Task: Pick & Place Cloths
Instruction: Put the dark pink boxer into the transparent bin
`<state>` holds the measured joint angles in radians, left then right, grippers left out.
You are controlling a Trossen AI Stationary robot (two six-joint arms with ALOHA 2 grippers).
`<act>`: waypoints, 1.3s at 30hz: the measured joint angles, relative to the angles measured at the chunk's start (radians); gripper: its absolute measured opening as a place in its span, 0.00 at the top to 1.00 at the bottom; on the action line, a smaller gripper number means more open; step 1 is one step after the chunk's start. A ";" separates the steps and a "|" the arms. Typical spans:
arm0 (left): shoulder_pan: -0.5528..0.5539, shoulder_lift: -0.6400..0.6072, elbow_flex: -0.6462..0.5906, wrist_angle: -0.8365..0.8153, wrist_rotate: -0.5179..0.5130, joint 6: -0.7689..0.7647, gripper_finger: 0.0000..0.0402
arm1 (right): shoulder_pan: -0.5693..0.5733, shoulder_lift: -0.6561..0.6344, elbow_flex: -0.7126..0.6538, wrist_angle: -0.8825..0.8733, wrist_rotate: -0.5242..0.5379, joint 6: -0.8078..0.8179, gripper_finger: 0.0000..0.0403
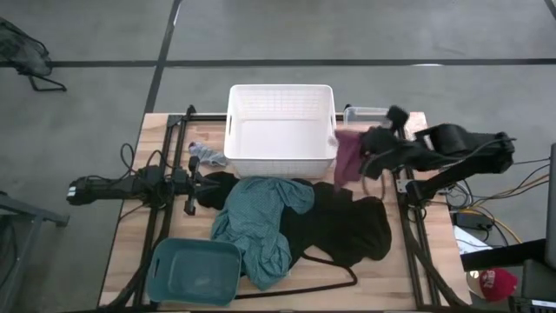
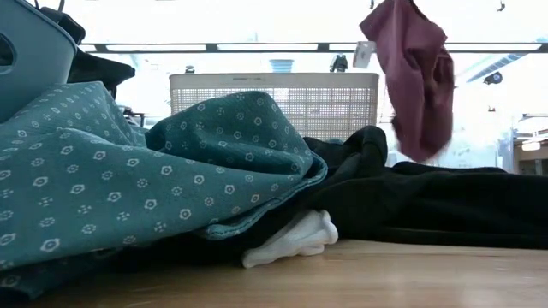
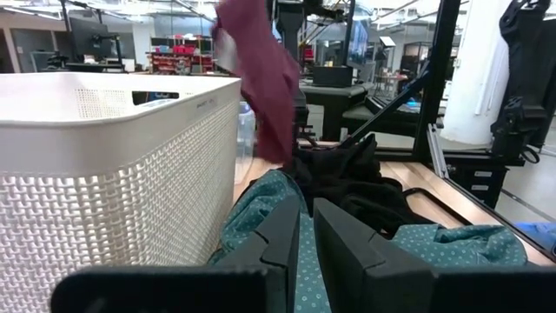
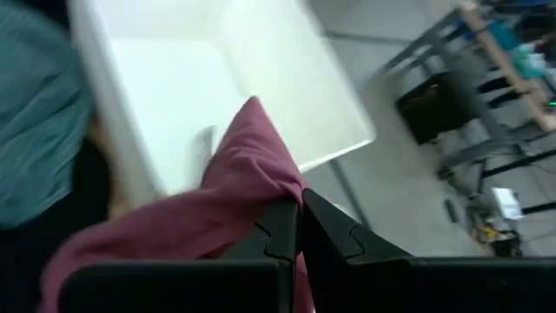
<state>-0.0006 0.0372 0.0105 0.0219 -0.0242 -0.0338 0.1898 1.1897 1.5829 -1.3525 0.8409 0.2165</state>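
Observation:
My right gripper [image 4: 301,209] is shut on the small maroon cloth [image 1: 347,156], just right of the white basket [image 1: 281,130]. The maroon cloth hangs high in the low view [image 2: 419,77]. The teal shirt [image 1: 261,217] lies over the black garment [image 1: 347,222] at mid-table. A small grey-white piece [image 1: 207,154] rests on the table by the basket's left wall. Another white piece [image 2: 291,239] pokes out from under the pile. My left gripper [image 3: 304,239] waits, shut, at the pile's left edge [image 1: 198,184]. My right gripper pinches the maroon cloth between its two fingers at a bunched upper fold [image 4: 261,187]. The cloth is lifted clear and hangs slack below the fingers [image 2: 424,128], above the black garment and beside the basket's right wall.
A rigid teal tub [image 1: 193,271] stands at the table's near left corner. A thin black hanger [image 1: 326,269] lies near the near edge, partly under the black garment. The white basket fills the far middle. Black frame rails [image 1: 178,148] run along both sides.

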 joint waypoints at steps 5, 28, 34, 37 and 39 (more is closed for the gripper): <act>0.000 0.000 0.000 0.000 0.000 0.000 0.89 | 0.000 -0.068 0.013 -0.001 0.157 0.000 0.98; 0.000 0.000 0.000 0.000 0.000 0.000 0.89 | -0.003 -0.140 0.015 0.006 0.434 -0.032 0.98; 0.000 0.000 0.000 0.000 0.000 0.000 0.89 | -0.016 -0.143 0.014 -0.028 0.308 0.053 0.98; 0.000 0.000 0.000 0.000 0.000 0.000 0.89 | -0.030 -0.141 0.014 -0.093 0.261 0.149 0.98; 0.000 0.000 0.000 0.000 0.000 0.000 0.89 | -0.046 -0.140 0.012 -0.148 0.235 0.227 0.98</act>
<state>-0.0006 0.0372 0.0105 0.0219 -0.0238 -0.0338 0.1442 1.0496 1.5948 -1.5008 1.0763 0.4433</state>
